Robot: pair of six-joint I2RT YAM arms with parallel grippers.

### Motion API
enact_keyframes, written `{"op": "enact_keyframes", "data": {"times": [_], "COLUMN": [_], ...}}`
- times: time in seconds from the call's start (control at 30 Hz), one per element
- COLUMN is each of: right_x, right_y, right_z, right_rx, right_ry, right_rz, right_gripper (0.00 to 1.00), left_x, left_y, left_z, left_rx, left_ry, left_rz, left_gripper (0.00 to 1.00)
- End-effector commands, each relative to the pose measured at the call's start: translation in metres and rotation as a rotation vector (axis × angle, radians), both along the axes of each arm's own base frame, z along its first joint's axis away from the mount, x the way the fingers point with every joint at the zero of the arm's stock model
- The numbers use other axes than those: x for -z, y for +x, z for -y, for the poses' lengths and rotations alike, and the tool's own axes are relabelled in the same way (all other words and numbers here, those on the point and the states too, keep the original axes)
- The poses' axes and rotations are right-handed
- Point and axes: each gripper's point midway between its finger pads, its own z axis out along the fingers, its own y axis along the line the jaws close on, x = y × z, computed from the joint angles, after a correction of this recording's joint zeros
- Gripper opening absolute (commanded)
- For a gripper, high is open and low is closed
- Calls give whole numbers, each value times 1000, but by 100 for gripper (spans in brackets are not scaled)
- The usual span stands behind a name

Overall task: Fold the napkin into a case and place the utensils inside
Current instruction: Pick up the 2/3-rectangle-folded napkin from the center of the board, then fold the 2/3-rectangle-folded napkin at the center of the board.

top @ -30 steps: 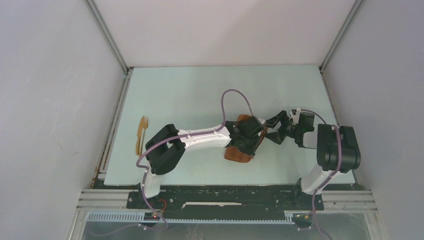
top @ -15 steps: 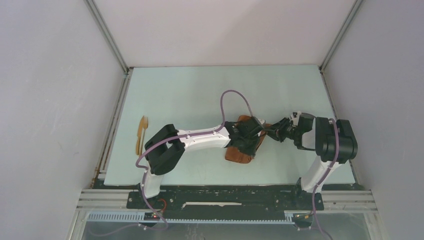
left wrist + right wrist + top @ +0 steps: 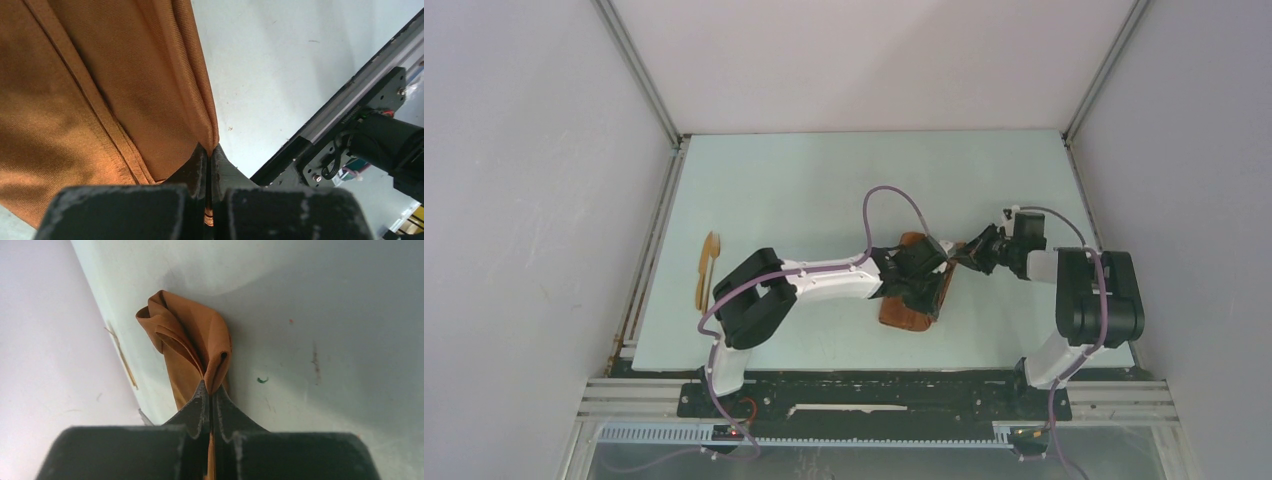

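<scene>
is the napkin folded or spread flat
Folded: the napkin is a narrow strip of stacked layers, pinched by left fingers and right fingers.

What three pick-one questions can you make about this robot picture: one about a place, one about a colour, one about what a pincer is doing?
1. Where are the utensils?
A) far left of the napkin
B) inside it
C) in a pincer

2. What colour is the napkin?
A) blue
B) rust-orange
C) white

3. How is the right pincer?
A) wide open
B) shut on nothing
C) shut on the napkin

Answers:
1 A, they lie by the left edge of the table.
2 B, every view shows orange cloth.
3 C, its wrist view shows cloth pinched in it.
</scene>
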Motion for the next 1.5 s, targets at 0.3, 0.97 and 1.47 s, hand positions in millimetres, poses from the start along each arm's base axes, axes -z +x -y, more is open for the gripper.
{"op": "enact_keyframes", "data": {"times": [0.3, 0.97, 1.47], "right_x": [-21, -41, -44], "right_y": [7, 11, 16], "right_z": [23, -27, -72], "right_rx": [-45, -171, -222], "right_ry": [-339, -420, -363], "right_rz": [-17, -43, -96], "right_gripper": [0, 0, 0], "left_x": [-36, -30, -32], "left_y": [1, -5, -5], "left_z": [41, 32, 2], "left_rx": [33, 65, 34], "left_ry": [-232, -309, -427], "left_rz": [-25, 20, 15], "left_gripper": [0, 0, 0]}}
